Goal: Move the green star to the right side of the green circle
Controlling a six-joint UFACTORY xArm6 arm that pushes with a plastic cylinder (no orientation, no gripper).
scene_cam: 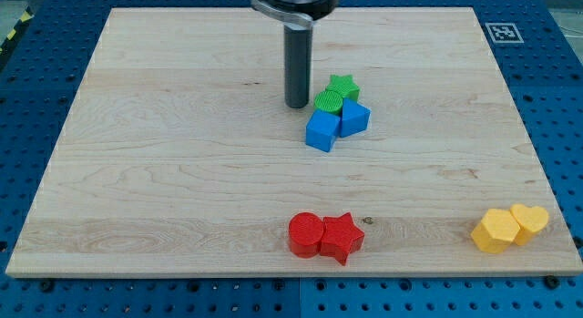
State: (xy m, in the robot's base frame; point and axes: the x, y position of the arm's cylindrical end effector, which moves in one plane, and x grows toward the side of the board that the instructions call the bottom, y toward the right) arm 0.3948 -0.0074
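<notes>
Pale wooden board [182, 172] on a blue perforated bench fills the single camera view, with a printed marker tag [502, 31] at the far right corner.

From this one view, my tip [298, 106] is down on the wood just left of the green circle [329, 102], close enough that I cannot say whether it touches. The green star [343, 86] sits behind the circle and a little to its right, pressed against it. Two blue blocks crowd the near side of the pair: a blue cube [322, 131] in front of the circle and a second blue block [355, 117] to its right, its shape plainly a triangle from here. Along the near edge lie a red circle [306, 234] touching a red star [342, 237], and, well apart at the right, a yellow block [496, 230] against a yellow heart [530, 219].

My reading is that the task is barely begun, or at the approach stage: the star is at the far right of the circle, not yet squarely on its right. The next move calls for getting my tip round to the star's far side and nudging it nearer and rightward, past the second blue block, without dragging the circle along.

No jaws exist on this rig; the rod holds nothing and can only push.
</notes>
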